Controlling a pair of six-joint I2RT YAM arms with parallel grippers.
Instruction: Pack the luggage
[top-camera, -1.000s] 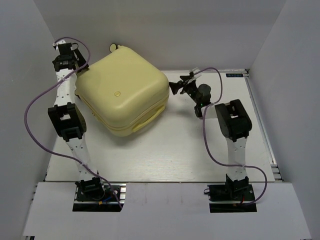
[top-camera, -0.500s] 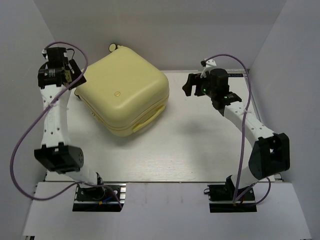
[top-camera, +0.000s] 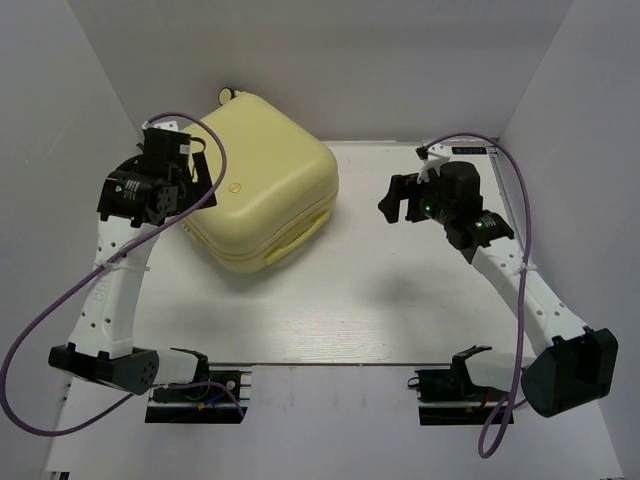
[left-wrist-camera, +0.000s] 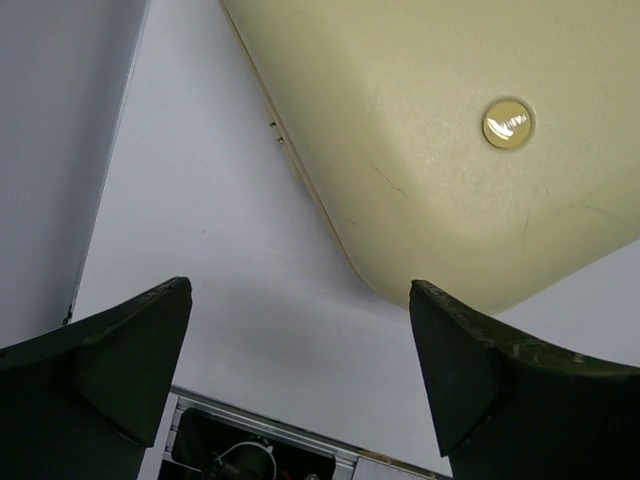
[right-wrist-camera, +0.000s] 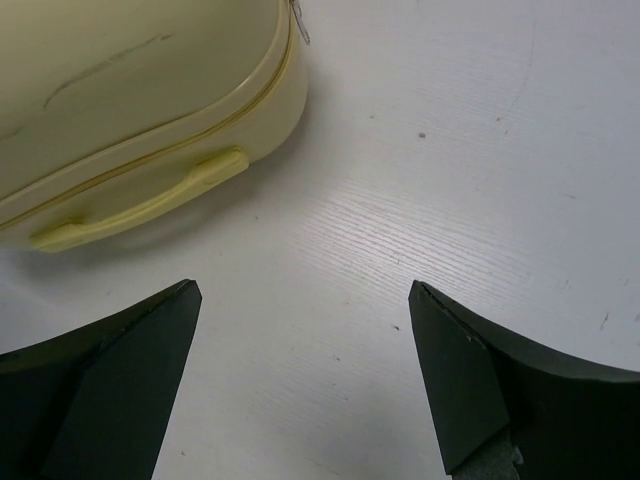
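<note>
Luggage (top-camera: 260, 185) shut, lying far left on table (top-camera: 400, 290), my left gripper (left-wrist-camera: 300, 295) spread wide above 1 rounded corner, my right gripper (right-wrist-camera: 300, 290) spread wide near its handle (right-wrist-camera: 140, 205), nothing held.

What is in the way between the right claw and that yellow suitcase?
Nothing visible. Only bare table lies between the open right gripper and the closed suitcase, whose handle is on the side nearest that gripper.

2 arms aloft, left gripper (left-wrist-camera: 300, 290) and right gripper (right-wrist-camera: 300, 290) with jaws wide, empty.
</note>
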